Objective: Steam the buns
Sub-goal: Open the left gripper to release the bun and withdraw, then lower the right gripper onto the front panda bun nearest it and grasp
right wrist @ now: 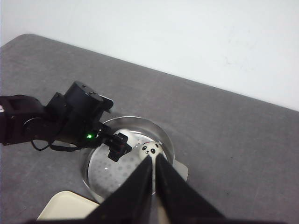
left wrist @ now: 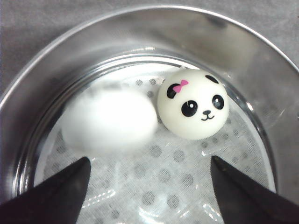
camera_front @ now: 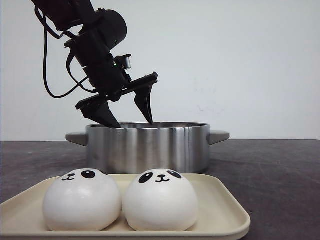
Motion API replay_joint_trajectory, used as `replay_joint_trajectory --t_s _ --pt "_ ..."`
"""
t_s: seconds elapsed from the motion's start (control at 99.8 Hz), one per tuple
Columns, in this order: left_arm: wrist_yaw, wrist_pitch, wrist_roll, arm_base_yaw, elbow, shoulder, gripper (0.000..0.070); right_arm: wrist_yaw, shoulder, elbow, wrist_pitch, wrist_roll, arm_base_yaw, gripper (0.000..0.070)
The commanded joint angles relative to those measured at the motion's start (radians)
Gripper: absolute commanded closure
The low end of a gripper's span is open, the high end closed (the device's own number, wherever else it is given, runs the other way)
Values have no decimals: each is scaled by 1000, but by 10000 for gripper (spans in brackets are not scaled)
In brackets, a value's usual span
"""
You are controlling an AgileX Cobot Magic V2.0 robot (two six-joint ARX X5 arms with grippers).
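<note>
Two white panda buns sit side by side on a cream tray at the front. Behind them stands a steel pot. My left gripper hangs open just over the pot's rim, nothing between its fingers. In the left wrist view that gripper looks down on the pot's dotted liner, where a bun with a pink bow lies face up beside a blurred white bun. High above the pot, my right gripper is shut and empty; the bow bun shows beyond its tips.
The pot has a grey handle on each side. Dark grey tabletop spreads around the pot and tray, with a white wall behind. The left arm reaches over the pot's far side in the right wrist view.
</note>
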Motion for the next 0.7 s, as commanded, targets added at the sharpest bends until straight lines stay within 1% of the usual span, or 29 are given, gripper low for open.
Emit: replay_joint_trajectory --t_s 0.0,0.11,0.251,0.351,0.421,0.511,0.692 --pt "6 -17 -18 -4 28 -13 225 3 13 21 -51 15 13 699" --pt "-11 -57 -1 -4 28 -83 229 5 18 -6 -80 14 12 699" --pt "-31 -82 37 -15 28 -209 230 8 18 -103 -76 14 6 699" --pt "-37 -109 59 -18 28 -317 230 4 18 -214 -37 16 0 699" --pt "-36 -136 71 -19 28 -394 230 -11 18 -308 14 43 0 699" --pt "-36 -187 90 -19 28 -492 230 -68 18 -436 99 80 0 699" --pt "-36 -280 98 -19 28 -674 230 -254 19 -701 322 166 -3 699"
